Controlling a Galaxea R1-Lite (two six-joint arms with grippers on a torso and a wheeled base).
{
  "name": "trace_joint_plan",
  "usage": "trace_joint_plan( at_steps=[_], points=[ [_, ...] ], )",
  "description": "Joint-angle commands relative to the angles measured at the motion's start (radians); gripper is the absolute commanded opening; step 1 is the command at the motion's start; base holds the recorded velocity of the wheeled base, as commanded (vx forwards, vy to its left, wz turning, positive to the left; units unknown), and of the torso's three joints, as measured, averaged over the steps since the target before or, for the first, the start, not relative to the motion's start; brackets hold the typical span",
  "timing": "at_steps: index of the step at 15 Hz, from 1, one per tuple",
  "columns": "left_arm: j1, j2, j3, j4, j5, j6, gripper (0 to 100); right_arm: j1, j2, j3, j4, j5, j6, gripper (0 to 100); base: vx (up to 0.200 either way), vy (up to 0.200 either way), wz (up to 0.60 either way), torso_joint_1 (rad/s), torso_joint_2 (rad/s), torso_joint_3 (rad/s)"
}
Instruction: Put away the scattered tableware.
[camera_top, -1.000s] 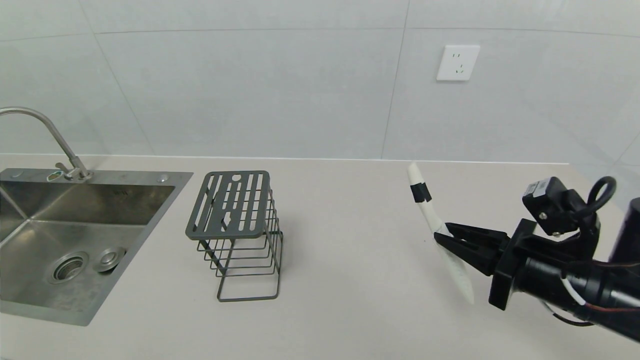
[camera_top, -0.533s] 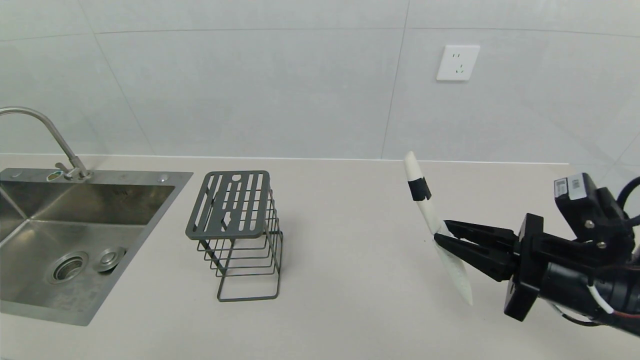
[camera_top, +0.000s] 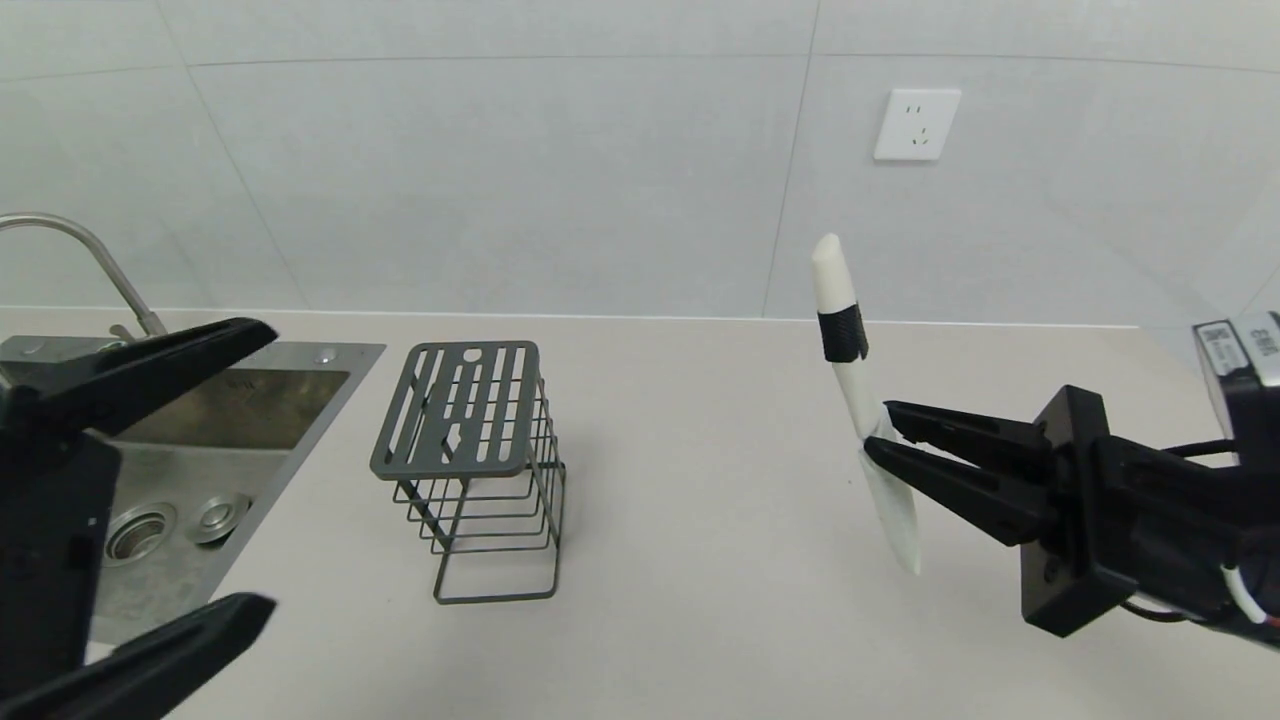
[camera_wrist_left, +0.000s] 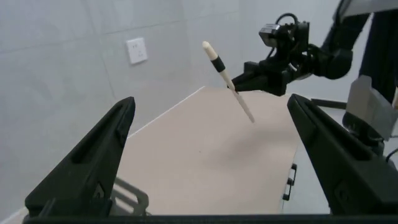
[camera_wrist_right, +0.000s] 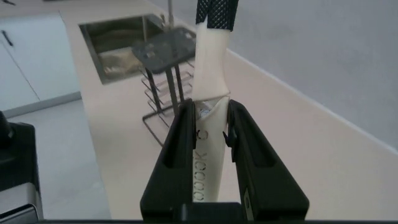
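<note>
Not much to read here, honestly: the only proper labels are two small white stickers (camera_top: 1238, 342) on top of the camera housing (camera_top: 1255, 410) at the right wrist. They have dark square codes and some tiny print next to them, all too small to make out. The white knife (camera_wrist_right: 208, 149) has a short row of little ring-shaped marks (camera_wrist_right: 199, 177) printed along its blade, plus a faint bit of print a little further up, and I can't tell whether any of that is lettering or just decoration.
</note>
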Motion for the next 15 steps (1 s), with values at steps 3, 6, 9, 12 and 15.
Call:
trace_joint_plan(
  at_steps=[3,6,9,12,15],
  points=[
    [-0.067,0.396,-0.01,-0.27,-0.065,0.066,100,0.016,0.019,0.011,-0.027,0.023,-0.02,0,0.0,0.0,0.0,0.0,0.0,0.0],
    [-0.084,0.479,-0.096,-0.27,-0.065,0.07,100,0.018,0.019,0.013,-0.03,0.043,-0.027,0,0.0,0.0,0.0,0.0,0.0,0.0],
    [-0.139,0.516,-0.13,-0.27,-0.065,0.069,100,0.018,0.017,0.016,-0.03,0.043,-0.035,0,0.0,0.0,0.0,0.0,0.0,0.0],
    [-0.142,0.548,-0.187,-0.27,-0.065,0.067,100,0.018,0.012,0.02,-0.031,0.043,-0.035,0,0.0,0.0,0.0,0.0,0.0,0.0],
    [-0.166,0.592,-0.26,-0.27,-0.065,0.058,100,0.018,0.011,0.028,-0.033,0.043,-0.035,0,0.0,0.0,0.0,0.0,0.0,0.0]
  ],
)
